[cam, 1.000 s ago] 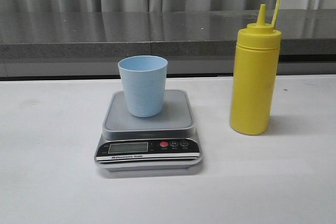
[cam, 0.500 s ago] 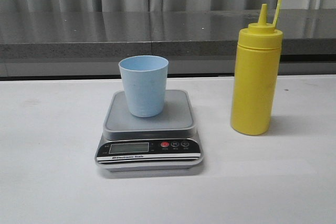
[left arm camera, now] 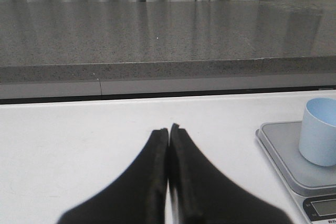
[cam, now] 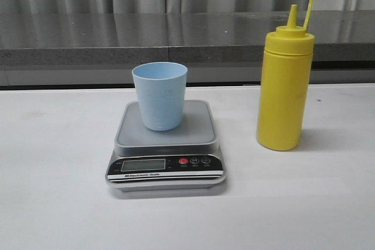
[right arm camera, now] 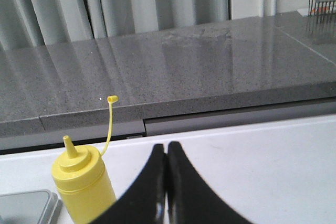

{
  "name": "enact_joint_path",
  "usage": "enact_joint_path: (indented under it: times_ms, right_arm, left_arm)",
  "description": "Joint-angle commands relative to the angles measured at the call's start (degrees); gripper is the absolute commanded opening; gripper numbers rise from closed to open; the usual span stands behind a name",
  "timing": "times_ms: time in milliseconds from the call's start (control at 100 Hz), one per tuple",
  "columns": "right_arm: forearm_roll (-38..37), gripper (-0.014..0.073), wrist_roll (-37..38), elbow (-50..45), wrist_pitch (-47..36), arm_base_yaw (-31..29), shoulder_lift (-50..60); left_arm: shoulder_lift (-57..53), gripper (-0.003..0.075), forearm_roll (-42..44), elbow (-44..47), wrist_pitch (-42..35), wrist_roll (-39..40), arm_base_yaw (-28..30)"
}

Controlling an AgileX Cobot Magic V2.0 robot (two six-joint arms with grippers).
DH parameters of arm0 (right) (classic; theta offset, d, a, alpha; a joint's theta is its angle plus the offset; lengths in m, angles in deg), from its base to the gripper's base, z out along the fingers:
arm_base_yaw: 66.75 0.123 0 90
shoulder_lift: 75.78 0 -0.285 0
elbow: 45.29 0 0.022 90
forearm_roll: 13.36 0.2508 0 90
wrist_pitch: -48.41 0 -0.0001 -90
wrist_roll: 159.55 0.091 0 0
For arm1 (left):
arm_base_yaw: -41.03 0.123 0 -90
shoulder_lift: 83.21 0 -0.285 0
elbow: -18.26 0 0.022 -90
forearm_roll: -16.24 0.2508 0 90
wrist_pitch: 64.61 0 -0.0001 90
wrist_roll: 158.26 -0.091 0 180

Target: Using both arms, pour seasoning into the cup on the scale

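Observation:
The pale blue cup stands upright on the grey platform of the scale at the table's middle. The yellow seasoning bottle stands upright on the table to the right of the scale, its cap off the nozzle and held up on its strap. Neither arm shows in the front view. My left gripper is shut and empty, with the cup and scale off to one side of it. My right gripper is shut and empty too, beside the seasoning bottle but apart from it.
A grey stone ledge runs along the back of the white table, with curtains behind it. A small wire rack sits on the ledge in the right wrist view.

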Motion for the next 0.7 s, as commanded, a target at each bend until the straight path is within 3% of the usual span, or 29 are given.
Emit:
enact_joint_path:
  times_ms: [0,280,690]
  right_arm:
    - [-0.66,-0.0067,0.18,4.79,-4.02,-0.31,-6.40]
    - [-3.28,-0.0067,0.13,6.41,-14.30,2.67,-21.88]
    - [-5.18,-0.0065,0.13,5.66,-13.28,9.89,-28.29]
  left_arm:
    - [0.55,-0.0020,-0.15,-1.44,-4.49,0.66,0.18]
    - [0.55,-0.0020,-0.15,-1.44,-4.49,0.66,0.18]
    - [0.55,-0.0020,-0.15,-1.44,-4.49,0.66,0.18]
